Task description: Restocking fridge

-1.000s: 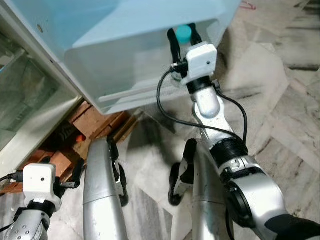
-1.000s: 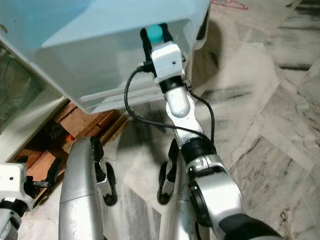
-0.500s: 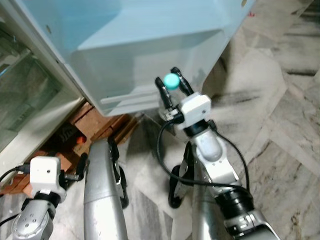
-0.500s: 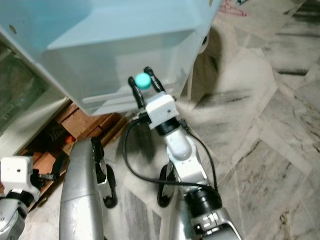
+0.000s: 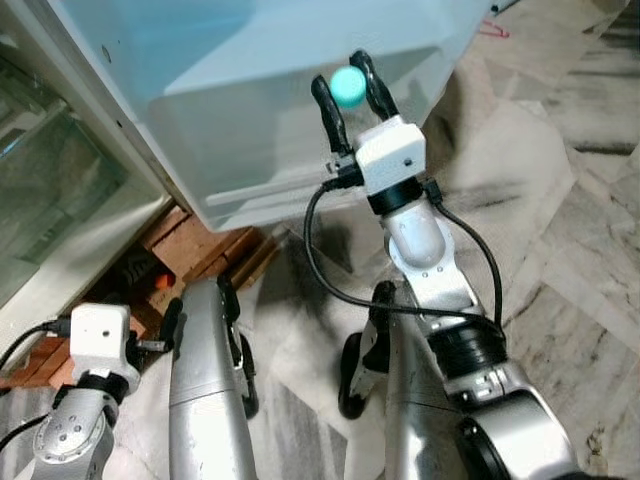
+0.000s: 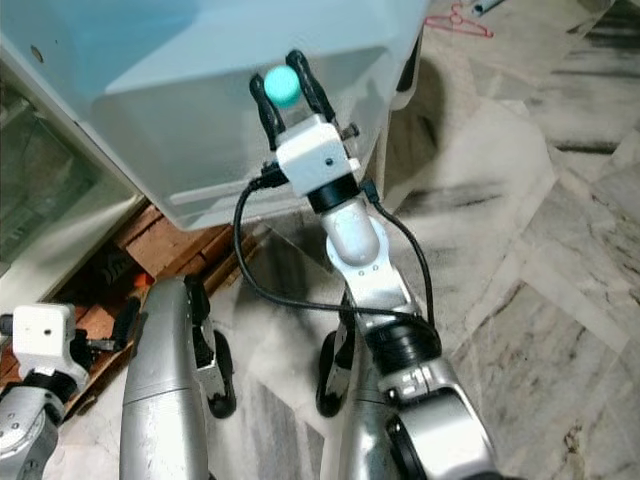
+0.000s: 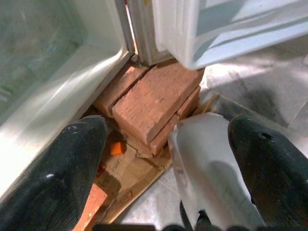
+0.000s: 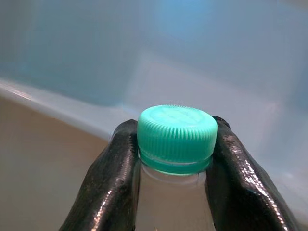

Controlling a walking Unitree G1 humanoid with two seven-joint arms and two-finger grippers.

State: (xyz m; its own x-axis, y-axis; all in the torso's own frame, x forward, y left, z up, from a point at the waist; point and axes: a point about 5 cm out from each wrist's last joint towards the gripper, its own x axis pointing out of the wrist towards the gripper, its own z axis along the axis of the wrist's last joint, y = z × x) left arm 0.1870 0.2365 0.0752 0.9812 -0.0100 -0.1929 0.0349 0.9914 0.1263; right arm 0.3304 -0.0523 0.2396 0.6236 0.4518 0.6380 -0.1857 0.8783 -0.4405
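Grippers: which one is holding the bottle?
The right gripper: it is raised at the fridge door, shut on the bottle just under its teal cap. The left gripper hangs low and open.

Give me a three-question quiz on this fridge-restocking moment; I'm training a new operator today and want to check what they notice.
1. True or false: the right gripper is shut on a bottle with a green cap.
2. What lies under the corner of the fridge door? A) bricks B) a towel C) a bucket
3. Fill in: the left gripper hangs low near the floor with its fingers ____.

Key
1. True; the black fingers press the bottle's neck just under the cap.
2. A; reddish bricks are stacked there.
3. Open; nothing sits between them.
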